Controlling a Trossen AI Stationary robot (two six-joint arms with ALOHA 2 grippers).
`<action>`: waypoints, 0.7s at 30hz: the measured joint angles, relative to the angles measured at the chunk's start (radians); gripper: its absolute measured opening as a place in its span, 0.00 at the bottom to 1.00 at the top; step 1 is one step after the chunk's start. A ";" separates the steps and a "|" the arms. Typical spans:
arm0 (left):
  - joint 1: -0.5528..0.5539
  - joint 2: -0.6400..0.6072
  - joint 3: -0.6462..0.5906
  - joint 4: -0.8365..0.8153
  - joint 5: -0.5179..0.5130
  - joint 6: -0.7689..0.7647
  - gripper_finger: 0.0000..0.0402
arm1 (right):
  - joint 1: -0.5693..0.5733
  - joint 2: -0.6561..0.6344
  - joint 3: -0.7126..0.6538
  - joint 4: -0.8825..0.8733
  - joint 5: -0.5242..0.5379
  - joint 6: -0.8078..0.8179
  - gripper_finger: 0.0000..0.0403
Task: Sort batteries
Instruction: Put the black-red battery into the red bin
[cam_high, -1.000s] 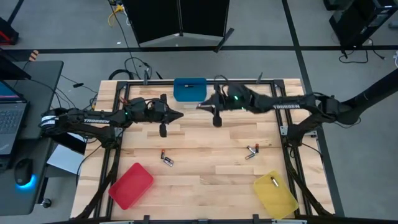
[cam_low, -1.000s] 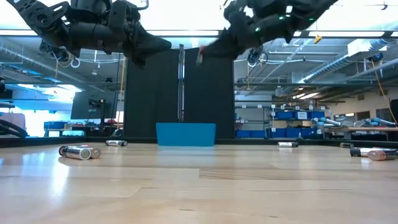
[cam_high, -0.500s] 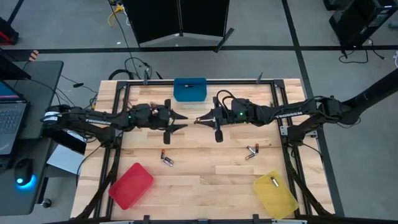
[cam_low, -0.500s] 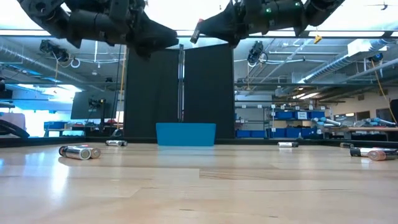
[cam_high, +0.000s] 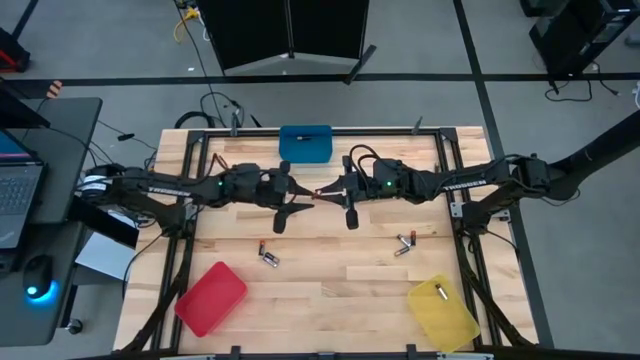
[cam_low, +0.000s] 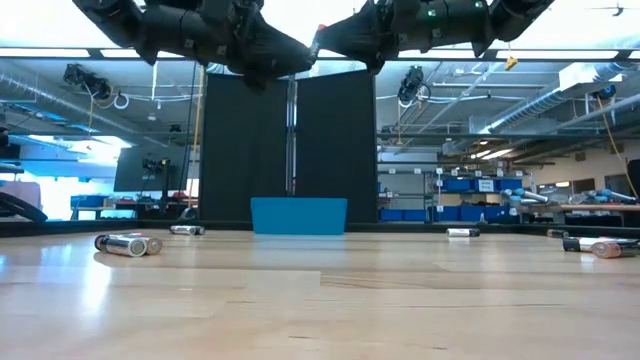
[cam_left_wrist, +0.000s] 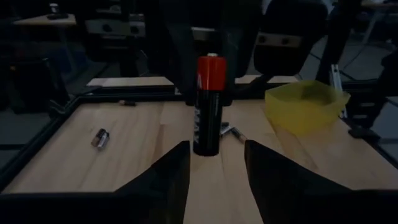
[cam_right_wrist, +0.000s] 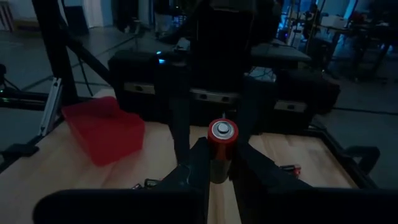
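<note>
Wooden table (cam_high: 330, 270): left gripper (cam_high: 297, 195) had opened partway and closed in on battery (cam_left_wrist: 208, 102) pinched by right gripper (cam_high: 322, 192); handover likely.

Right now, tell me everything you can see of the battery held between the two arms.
The battery is a dark cylinder with a reddish-copper end and a small silvery cap, with pale lettering down its side. The right gripper holds it, fingers pressed on both sides, red end pointing up. It hangs in the air above the middle of the table, not touching it. The left gripper is open, its fingers either side of the battery's dark end but not closed on it.
</note>
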 joint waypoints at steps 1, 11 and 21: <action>-0.001 0.005 0.009 0.000 0.009 -0.001 0.40 | 0.000 0.000 0.000 0.000 -0.001 0.002 0.13; 0.000 0.019 0.051 0.003 0.027 -0.006 0.40 | 0.001 0.000 0.000 0.005 -0.001 0.001 0.13; 0.000 0.050 0.076 0.000 0.039 -0.013 0.35 | 0.002 0.000 0.000 0.014 -0.001 0.008 0.13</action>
